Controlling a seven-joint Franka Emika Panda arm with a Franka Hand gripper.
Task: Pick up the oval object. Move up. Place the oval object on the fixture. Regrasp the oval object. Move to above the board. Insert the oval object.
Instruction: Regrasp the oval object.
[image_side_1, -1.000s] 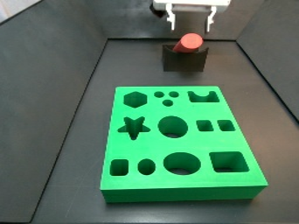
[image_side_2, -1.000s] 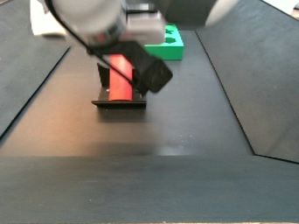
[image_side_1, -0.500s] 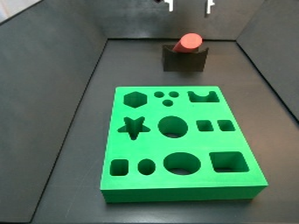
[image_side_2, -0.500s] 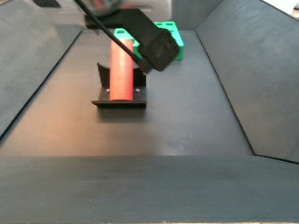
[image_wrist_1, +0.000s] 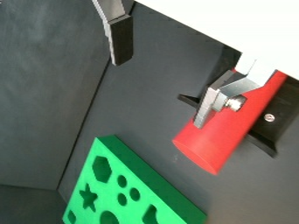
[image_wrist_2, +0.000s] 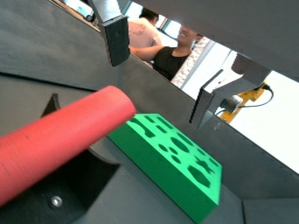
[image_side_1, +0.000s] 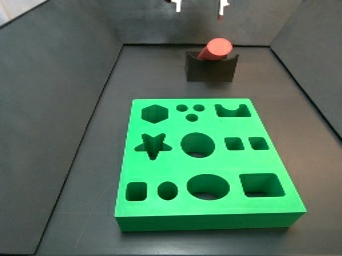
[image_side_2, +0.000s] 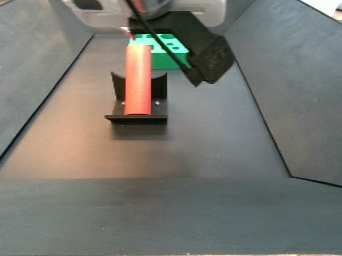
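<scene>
Red peg (image_side_2: 138, 76) lies in the fixture (image_side_2: 136, 114), looking stiff, smooth, probably slippery. Grip mid-length. The claw (image_wrist_1: 170, 66) hangs above it, wide open and empty.

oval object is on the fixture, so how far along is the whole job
Done: the oval object lies in the fixture notch, released. In hand: nothing; the gripper is open above it, and in both wrist views its fingers hold no piece. Left: regrasping, moving over the board and inserting; all its holes look empty.
</scene>
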